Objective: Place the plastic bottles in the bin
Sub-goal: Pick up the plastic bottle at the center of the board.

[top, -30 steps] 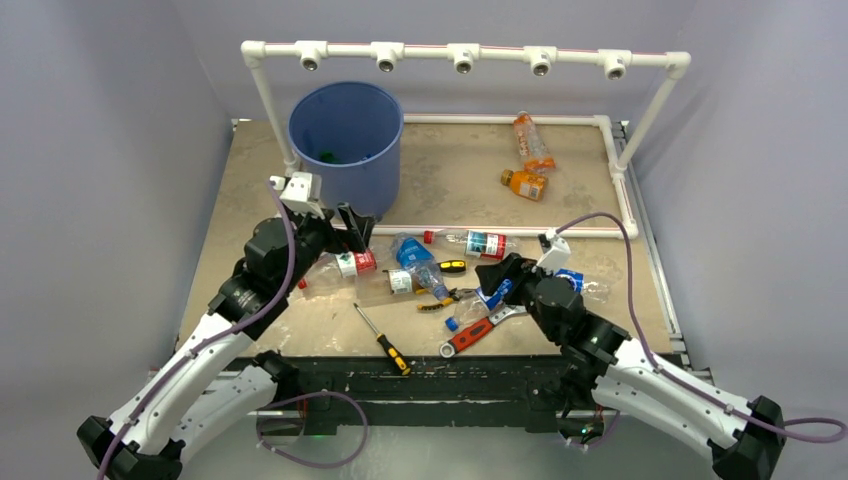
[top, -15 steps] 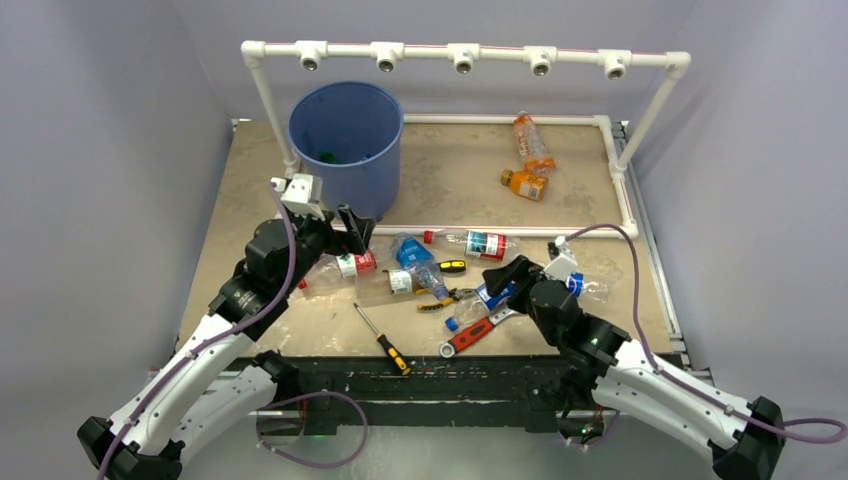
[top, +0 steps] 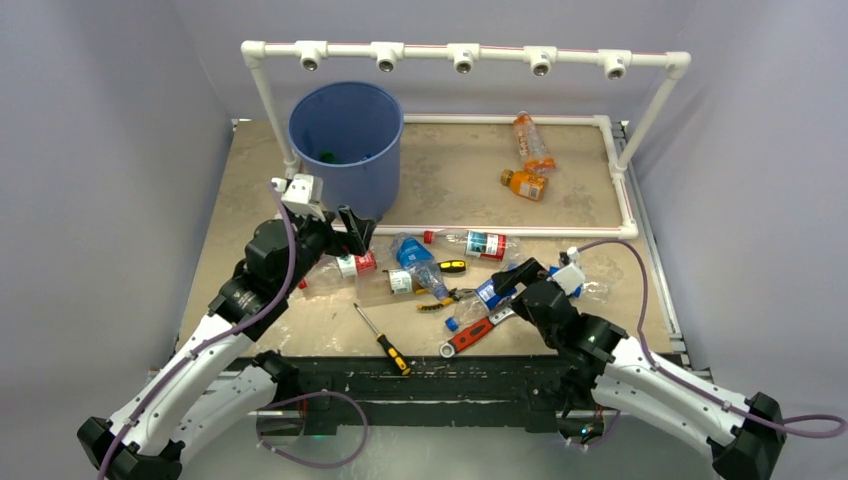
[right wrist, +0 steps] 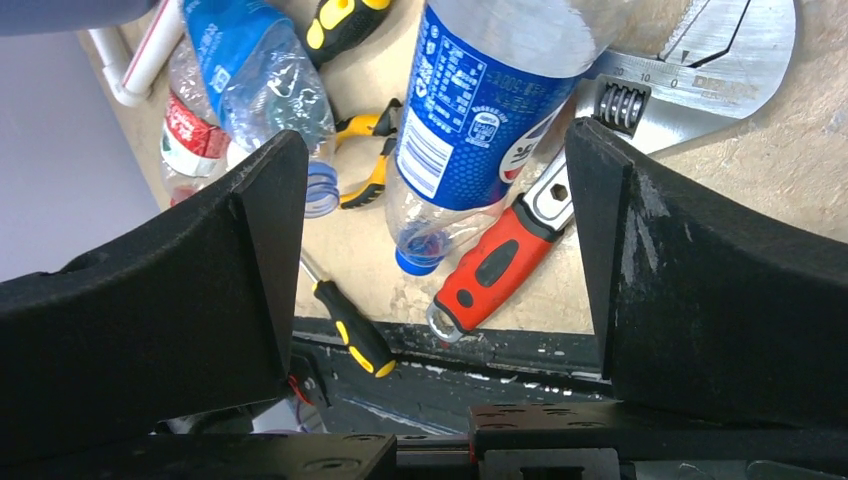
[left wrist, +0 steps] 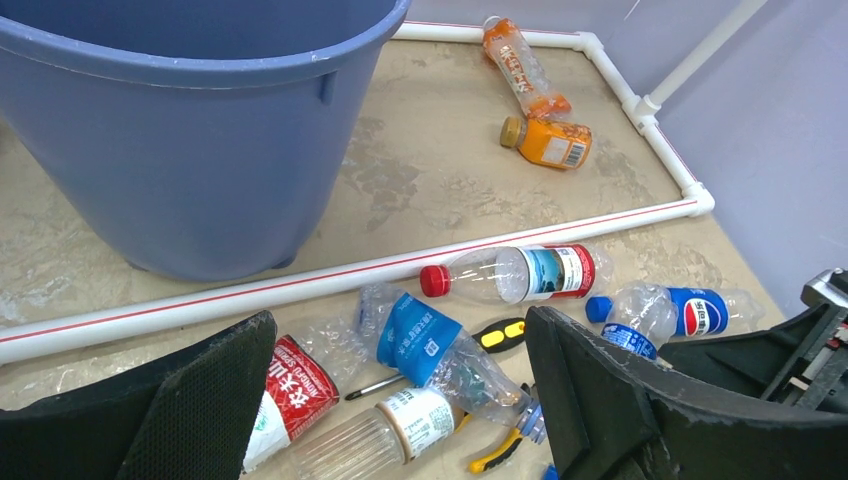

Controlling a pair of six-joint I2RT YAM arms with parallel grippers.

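The blue bin (top: 345, 140) stands at the back left and fills the upper left of the left wrist view (left wrist: 190, 150). Two orange bottles (top: 528, 160) lie at the back right. Clear bottles lie mid-table: one with a red cap (left wrist: 520, 272), one with a blue label (left wrist: 425, 345), one with a red label (left wrist: 290, 385), and a Pepsi one (left wrist: 670, 312). My left gripper (top: 352, 228) is open and empty above them, near the bin's base. My right gripper (top: 510, 280) is open, jaws on either side of a blue-labelled Pepsi bottle (right wrist: 480, 110) without closing on it.
A red-handled wrench (right wrist: 500, 260) lies under and beside the Pepsi bottle. A black-and-yellow screwdriver (top: 382, 340) lies near the front edge, with yellow pliers (top: 440, 298) among the bottles. A white pipe frame (top: 460, 55) borders the back, with a floor rail (top: 500, 231).
My right gripper has turned and dropped lower over the Pepsi bottle, toward the front of the table. The left arm and the bottles have not moved.
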